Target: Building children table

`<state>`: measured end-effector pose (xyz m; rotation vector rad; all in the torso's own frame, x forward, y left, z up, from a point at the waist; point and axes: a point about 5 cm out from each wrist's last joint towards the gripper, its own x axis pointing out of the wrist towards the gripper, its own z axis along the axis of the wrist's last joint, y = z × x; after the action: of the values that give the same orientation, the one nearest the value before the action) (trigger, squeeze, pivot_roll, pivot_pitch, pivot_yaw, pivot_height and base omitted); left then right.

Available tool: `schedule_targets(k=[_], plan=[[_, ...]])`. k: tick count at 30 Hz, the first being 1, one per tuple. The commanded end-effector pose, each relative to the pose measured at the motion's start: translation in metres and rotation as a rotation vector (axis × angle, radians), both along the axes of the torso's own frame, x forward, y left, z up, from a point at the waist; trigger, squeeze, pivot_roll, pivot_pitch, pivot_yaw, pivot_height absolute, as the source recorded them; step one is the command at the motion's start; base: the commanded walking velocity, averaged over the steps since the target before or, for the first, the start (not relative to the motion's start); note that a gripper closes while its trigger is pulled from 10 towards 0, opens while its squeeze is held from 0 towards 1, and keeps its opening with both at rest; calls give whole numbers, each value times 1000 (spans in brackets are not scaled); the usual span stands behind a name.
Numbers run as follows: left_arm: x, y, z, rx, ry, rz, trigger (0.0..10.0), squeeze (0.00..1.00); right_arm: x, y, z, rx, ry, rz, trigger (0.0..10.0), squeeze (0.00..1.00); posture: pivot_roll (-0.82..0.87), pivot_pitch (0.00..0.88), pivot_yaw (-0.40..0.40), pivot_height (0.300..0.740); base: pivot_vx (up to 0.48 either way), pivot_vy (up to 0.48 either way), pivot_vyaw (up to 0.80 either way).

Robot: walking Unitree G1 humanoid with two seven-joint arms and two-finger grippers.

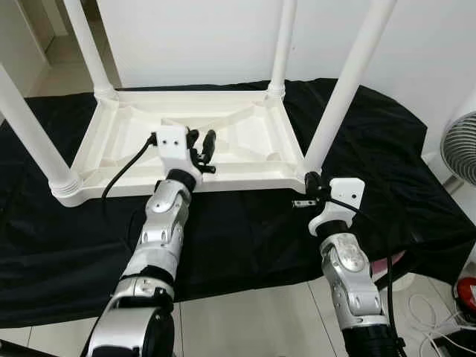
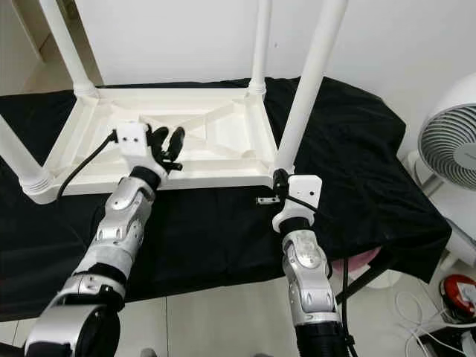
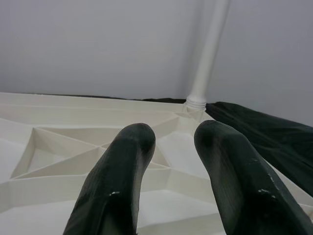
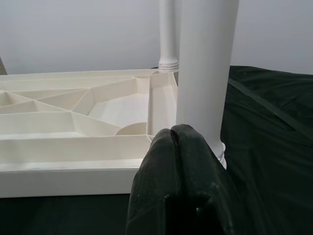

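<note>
A white plastic children's table [image 1: 186, 182] lies upside down on a black cloth, its ribbed underside facing up. Four white legs stand in its corners, among them the front right leg [image 1: 346, 85] and the front left leg [image 1: 30, 134]. My left gripper [image 1: 202, 149] hovers open over the underside just behind the front rim; its fingers [image 3: 122, 181] hold nothing. My right gripper [image 1: 312, 181] is shut, its tips pressed together at the base of the front right leg [image 4: 205, 63], with nothing between them.
The black cloth [image 1: 245, 238] covers a low platform whose front edge is near my arms. A small metal part [image 1: 303, 202] is fixed to my right gripper. A white fan [image 1: 461, 145] stands at the right, cables and a red object [image 1: 467, 294] on the floor.
</note>
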<state>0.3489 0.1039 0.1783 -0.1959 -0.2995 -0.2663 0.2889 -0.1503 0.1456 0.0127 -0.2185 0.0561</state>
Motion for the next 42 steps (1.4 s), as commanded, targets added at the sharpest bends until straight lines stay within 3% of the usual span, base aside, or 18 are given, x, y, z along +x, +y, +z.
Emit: schedule_targets(k=[1, 5, 6, 10, 13, 21, 32, 37, 42], plan=[[-4, -5, 4, 12, -2, -18, 10000, 0, 1, 0, -2, -10, 3, -3, 10000, 0, -167, 0, 8, 740, 0, 0, 0], [-8, -6, 9, 15, -14, -34, 10000, 0, 3, 3, -2, -8, 5, -3, 10000, 0, -170, 0, 12, 740, 0, 0, 0], [-17, -6, 12, 35, -30, -46, 10000, 0, 3, 4, -1, -6, 3, -7, 10000, 0, -177, 0, 23, 740, 0, 0, 0], [-25, -4, 12, 38, -31, -48, 10000, 0, 3, 4, -2, -2, 3, -13, 10000, 0, -177, 0, 23, 740, 0, 0, 0], [-34, -4, 2, 96, -16, -54, 10000, 0, 3, 5, -3, -1, 5, -14, 10000, 0, -177, 0, 23, 740, 0, 0, 0], [-21, -27, -8, 280, 7, -211, 10000, 0, 2, 18, -5, -53, 1, 61, 10000, 0, -160, 0, 17, 740, 0, 0, 0], [-19, -21, -33, 485, 85, -297, 10000, 0, -5, 8, -6, -42, 0, 25, 10000, 0, -172, 0, 32, 740, 0, 0, 0], [0, -6, -24, 539, 98, -303, 10000, 0, -22, 15, -6, -12, -6, 84, 10000, 0, -175, 22, 31, 740, 0, 0, 0], [9, 6, -17, 584, 104, -301, 10000, 0, -33, 18, -9, -2, 10, 110, 10000, 0, -182, 69, 38, 740, 0, 0, 0]])
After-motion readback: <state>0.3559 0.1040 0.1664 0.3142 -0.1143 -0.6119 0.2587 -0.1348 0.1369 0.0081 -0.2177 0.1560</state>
